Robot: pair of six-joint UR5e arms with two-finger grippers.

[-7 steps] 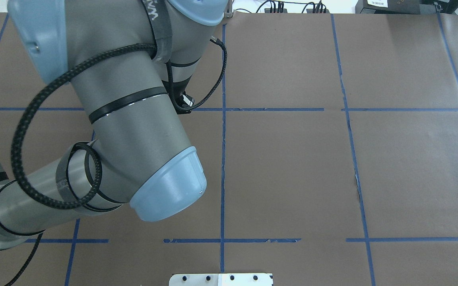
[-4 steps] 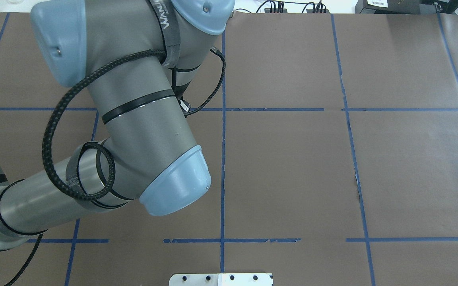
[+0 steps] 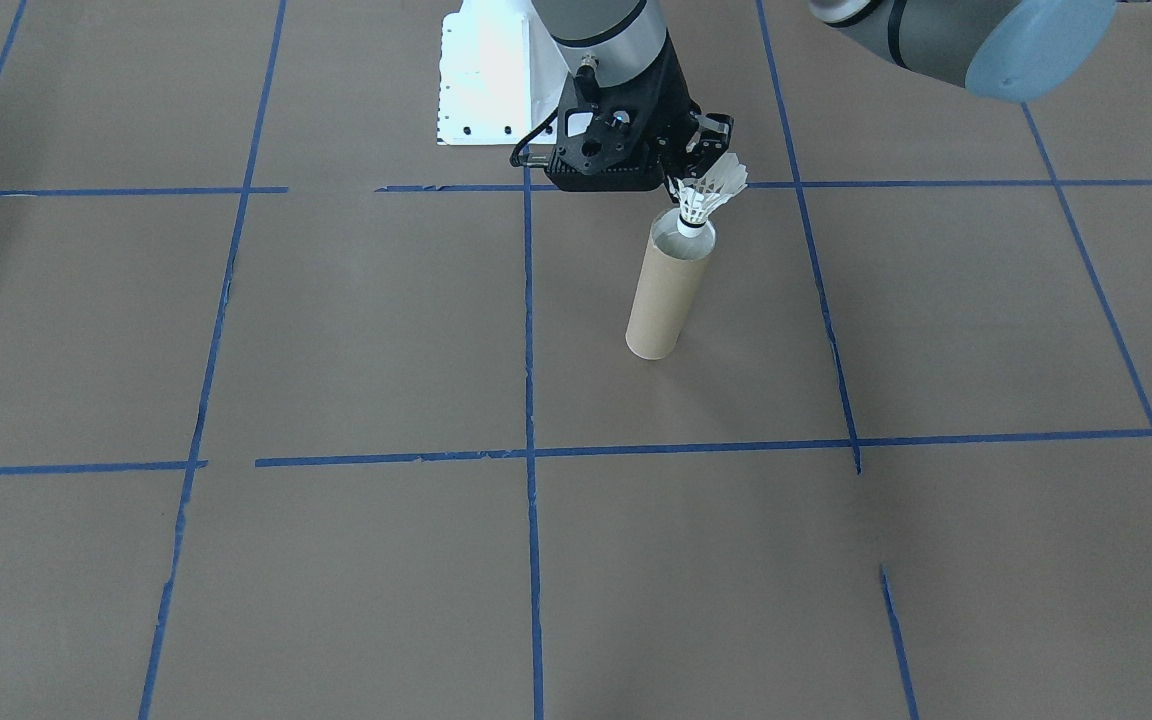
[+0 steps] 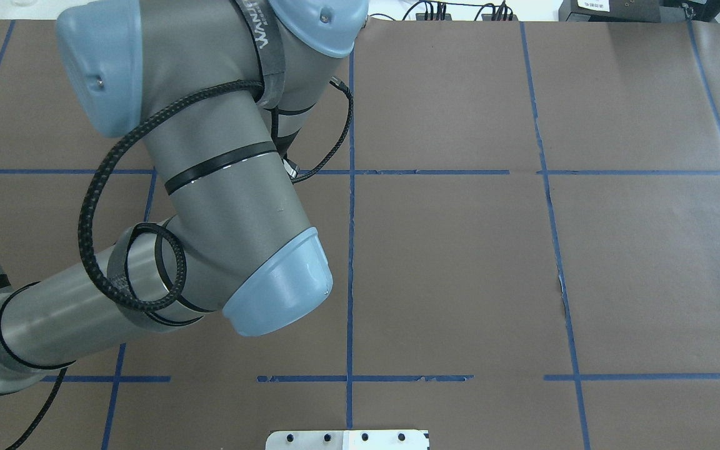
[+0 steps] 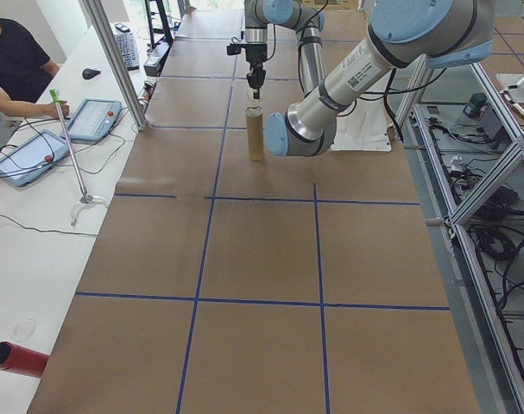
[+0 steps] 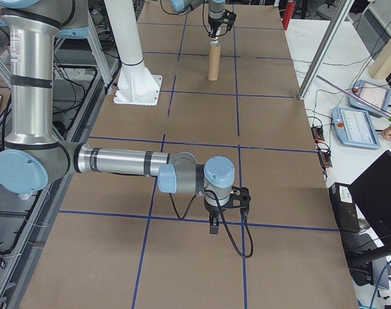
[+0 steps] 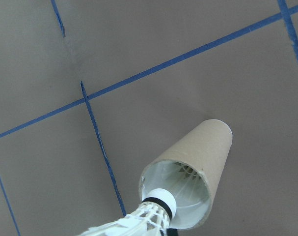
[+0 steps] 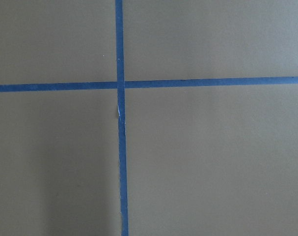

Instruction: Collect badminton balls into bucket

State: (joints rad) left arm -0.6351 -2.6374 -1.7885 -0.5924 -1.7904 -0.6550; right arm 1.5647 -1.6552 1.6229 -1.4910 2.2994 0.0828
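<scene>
The bucket (image 3: 671,290) is a brown cardboard tube standing upright on the brown table. My left gripper (image 3: 708,158) hangs just above it, shut on the feather skirt of a white badminton ball (image 3: 706,195) whose cork tip points down at the tube's mouth. In the left wrist view the cork (image 7: 158,199) sits at the near rim of the bucket (image 7: 193,162), and white feather ribs show deep inside. In the overhead view my left arm (image 4: 222,187) hides all of this. My right gripper (image 6: 214,220) points down at bare table far away; I cannot tell if it is open or shut.
The white robot base plate (image 3: 481,80) lies just behind the tube. Blue tape lines (image 3: 528,330) grid the table. A person (image 5: 11,60) sits at a side table with tablets, and a red cylinder (image 5: 15,358) lies there.
In the overhead view my left arm has shifted a little to the right, most of it in the first half second. The gripper itself stays hidden there.
</scene>
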